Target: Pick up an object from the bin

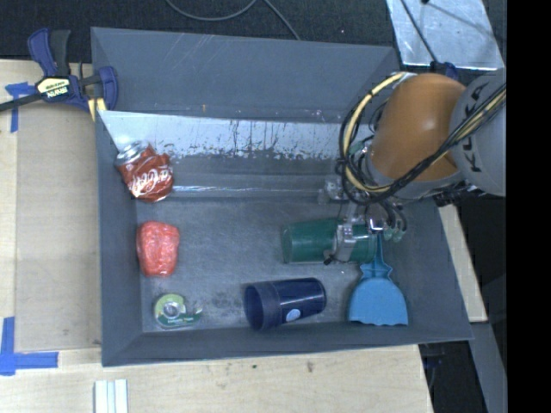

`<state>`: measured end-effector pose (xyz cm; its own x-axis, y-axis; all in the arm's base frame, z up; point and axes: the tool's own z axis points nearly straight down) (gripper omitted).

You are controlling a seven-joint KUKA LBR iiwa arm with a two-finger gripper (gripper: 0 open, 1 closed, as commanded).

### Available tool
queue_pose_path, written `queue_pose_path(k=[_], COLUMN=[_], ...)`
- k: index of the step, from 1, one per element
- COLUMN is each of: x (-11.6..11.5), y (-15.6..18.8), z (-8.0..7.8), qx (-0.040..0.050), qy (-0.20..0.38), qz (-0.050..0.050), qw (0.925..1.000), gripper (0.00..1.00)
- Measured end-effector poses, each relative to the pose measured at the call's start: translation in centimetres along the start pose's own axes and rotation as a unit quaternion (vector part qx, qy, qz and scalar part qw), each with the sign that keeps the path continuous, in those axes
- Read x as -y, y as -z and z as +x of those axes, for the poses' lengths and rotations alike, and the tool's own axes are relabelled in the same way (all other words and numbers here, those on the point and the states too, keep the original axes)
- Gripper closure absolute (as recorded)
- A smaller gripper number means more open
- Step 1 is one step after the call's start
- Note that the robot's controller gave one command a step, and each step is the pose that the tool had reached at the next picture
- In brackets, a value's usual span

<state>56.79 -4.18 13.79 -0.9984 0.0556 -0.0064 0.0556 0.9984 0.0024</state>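
Item 1. End effector: we log it low in the right half of the bin, at the right end of the green cup and apparently touching it. Whether it is spread, pressed together or pinching anything, we cannot tell. Above it we note the orange cover on the wrist, with looped cables running down its left side.

Item 2. Green cup: we record it lying on its side on the bin floor, right of centre, with its long axis running left to right. Its right end is partly hidden under the end effector.

Item 3. Scoop: light blue, and flat on the floor just below the end effector. Its handle points up toward the end effector and its broad end lies near the front wall.

Item 4. Navy cup: on its side, left of the scoop and below the green cup, apart from both.

Item 5. Tape roll: we place it in the front left corner, well apart from the end effector.

Item 6. Red lump: a rough-surfaced lump above the tape roll, near the left wall.

Item 7. Can: red, crushed, and in the back left corner against the wall.
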Motion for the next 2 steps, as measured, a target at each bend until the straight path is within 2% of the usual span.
queue_pose_path(k=[1, 2], x=[1.0, -0.2], y=[0.1, -5.1], z=[-1.0, -0.3], qx=[-0.0008, 0.0012], qy=[-0.024, -0.036], qz=[0.002, 0.0], qw=[0.9997, 0.9994], gripper=[0.0, 1.0])
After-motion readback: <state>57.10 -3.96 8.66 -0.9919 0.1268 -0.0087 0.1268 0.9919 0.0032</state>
